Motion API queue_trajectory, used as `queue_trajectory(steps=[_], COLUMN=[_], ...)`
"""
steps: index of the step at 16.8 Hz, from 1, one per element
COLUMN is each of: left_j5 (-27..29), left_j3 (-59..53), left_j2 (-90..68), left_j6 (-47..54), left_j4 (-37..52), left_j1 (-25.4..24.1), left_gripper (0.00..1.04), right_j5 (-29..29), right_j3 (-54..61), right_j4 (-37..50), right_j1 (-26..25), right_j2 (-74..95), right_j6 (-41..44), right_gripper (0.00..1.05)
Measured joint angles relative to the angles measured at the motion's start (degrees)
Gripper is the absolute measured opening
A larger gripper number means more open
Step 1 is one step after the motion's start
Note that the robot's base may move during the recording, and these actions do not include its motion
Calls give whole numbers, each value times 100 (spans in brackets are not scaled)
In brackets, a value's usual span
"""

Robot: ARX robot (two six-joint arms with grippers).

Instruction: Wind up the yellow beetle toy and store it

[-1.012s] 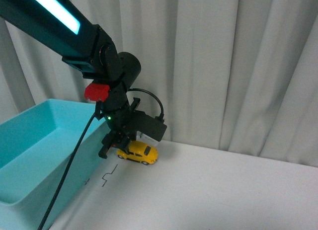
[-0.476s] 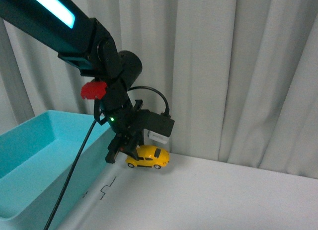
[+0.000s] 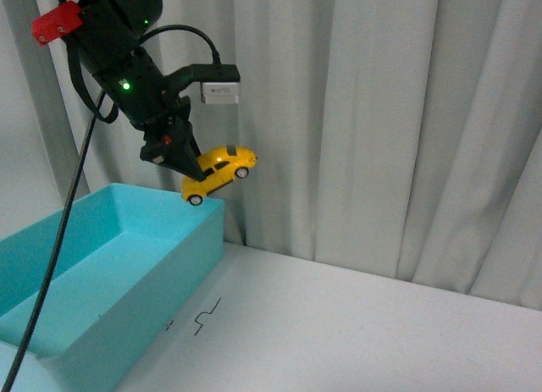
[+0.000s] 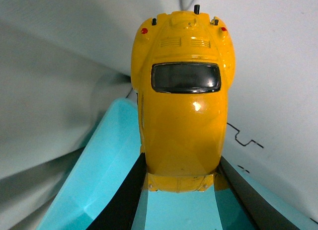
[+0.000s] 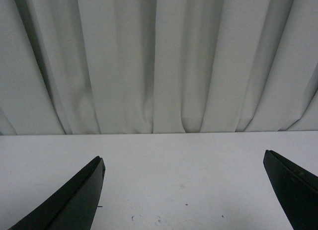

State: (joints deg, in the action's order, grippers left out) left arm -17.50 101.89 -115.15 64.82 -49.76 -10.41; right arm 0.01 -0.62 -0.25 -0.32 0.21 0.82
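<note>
1. The left end effector (image 3: 185, 162) is clamped on the yellow beetle toy (image 3: 218, 172), which is up in the air and clear of the bench (image 3: 364, 333).
2. In the front view the car sits tilted, with its right end higher. Its low wheel hangs just over the far corner of the turquoise bin (image 3: 165, 295), and it doesn't look like it's touching the rim.
3. The left wrist view looks straight down the car's roof. You get the dark window, vent slots and two tiny red lights at the end pointing away from the fingers (image 4: 130, 192). The dark fingers pinch the other end from both sides, with the bin's turquoise wall underneath.
4. The right end effector (image 5: 184, 190) is spread wide with nothing between the two dark fingers, just bare white bench and the curtain behind it.
5. Other bits:
   - A pale pleated curtain (image 3: 381, 113) fills the whole background.
   - There's a little black squiggle mark (image 3: 203, 317) on the bench just beside the bin.
   - The left arm has a red block (image 3: 58, 24) and a white tag (image 3: 220, 93).
   - A black cable (image 3: 51, 265) dangles down in front of the bin.
</note>
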Motion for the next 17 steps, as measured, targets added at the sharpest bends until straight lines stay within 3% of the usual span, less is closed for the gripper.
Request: queue_trajectory(steps=[2,6,11,17], left_j5=[-22,599,1097,1696], left_j3=[44,-518,-909,-916], left_j2=[17,101,37,-352], left_j6=[-581,-1047,-1338,-1668], left_j4=[-96,-334,481,634], left_j1=[-398,-909,-885,-1134], left_gripper=[32,32,32,32], right_j5=[0,0,0,2], right_j3=[0,0,0,0], right_j4=[2,2,2,2], right_j1=[0,0,0,0], right_j2=[-2,0,-2,-2], right_j6=[0,0,0,0], right_gripper=[98,98,98,98])
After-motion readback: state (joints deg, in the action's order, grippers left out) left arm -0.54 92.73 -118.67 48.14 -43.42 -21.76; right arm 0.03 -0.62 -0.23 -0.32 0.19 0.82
